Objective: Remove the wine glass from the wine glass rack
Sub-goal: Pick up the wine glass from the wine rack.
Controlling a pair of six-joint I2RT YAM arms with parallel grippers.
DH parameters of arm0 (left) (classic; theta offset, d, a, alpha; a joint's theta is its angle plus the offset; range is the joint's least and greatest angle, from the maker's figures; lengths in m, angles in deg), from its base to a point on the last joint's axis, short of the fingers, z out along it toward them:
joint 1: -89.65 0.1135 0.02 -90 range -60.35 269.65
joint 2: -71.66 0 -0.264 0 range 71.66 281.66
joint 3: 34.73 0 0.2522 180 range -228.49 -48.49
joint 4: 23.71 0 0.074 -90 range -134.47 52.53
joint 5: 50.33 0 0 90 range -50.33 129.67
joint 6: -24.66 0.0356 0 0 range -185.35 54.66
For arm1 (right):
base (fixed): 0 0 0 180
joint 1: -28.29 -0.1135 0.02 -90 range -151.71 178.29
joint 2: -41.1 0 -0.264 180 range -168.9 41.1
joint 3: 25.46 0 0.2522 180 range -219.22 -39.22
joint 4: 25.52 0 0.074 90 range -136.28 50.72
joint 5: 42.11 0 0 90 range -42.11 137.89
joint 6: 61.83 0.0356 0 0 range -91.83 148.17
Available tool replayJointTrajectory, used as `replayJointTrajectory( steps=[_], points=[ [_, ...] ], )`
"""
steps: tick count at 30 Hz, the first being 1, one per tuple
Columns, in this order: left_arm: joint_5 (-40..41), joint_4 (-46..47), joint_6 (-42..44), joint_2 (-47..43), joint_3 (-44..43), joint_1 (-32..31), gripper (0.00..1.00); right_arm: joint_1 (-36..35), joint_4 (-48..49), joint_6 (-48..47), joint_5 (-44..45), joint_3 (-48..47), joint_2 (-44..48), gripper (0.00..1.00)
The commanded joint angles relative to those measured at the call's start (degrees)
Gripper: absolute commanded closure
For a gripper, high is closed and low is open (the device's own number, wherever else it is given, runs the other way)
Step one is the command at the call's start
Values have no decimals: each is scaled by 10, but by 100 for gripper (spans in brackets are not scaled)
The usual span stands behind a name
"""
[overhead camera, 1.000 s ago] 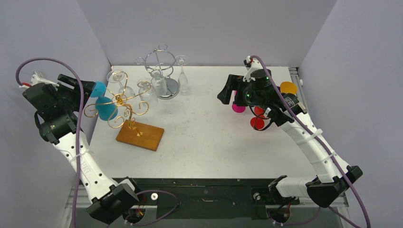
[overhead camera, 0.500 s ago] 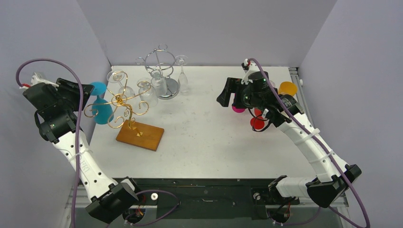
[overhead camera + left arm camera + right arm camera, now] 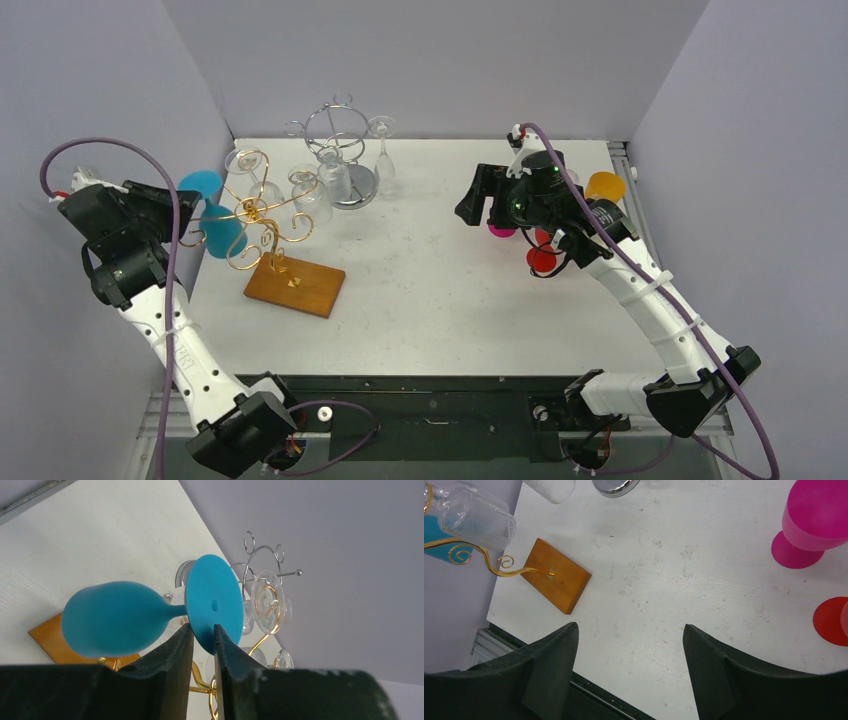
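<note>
With the left gripper (image 3: 202, 631) narrowed about the foot of the blue wine glass (image 3: 117, 617) hanging on the gold rack (image 3: 262, 215), grip unconfirmed, and the right gripper (image 3: 629, 635) wide and idle, secure the pinch before sliding outward.

Blue wine glass (image 3: 222, 233) at gold rack (image 3: 294, 286), L arm (image 3: 160, 320) beside

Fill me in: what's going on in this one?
The left gripper has its fingers narrowly either side of the foot of the opaque blue wine glass, which hangs on the gold wire rack with a wooden base. Whether it grips yet is unclear. The right gripper hovers open above the white table, near a pink goblet, holding nothing.
</note>
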Motion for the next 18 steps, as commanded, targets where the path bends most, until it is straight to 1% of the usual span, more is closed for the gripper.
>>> replayJointTrajectory(
  steps=[1, 18],
  points=[
    [9, 46, -19, -18, 10, 4, 84, -3, 27, -3, 2, 4, 22, 29],
    [32, 79, -49, -38, 27, 5, 99, -3, 23, -6, 14, 0, 12, 30]
  ],
)
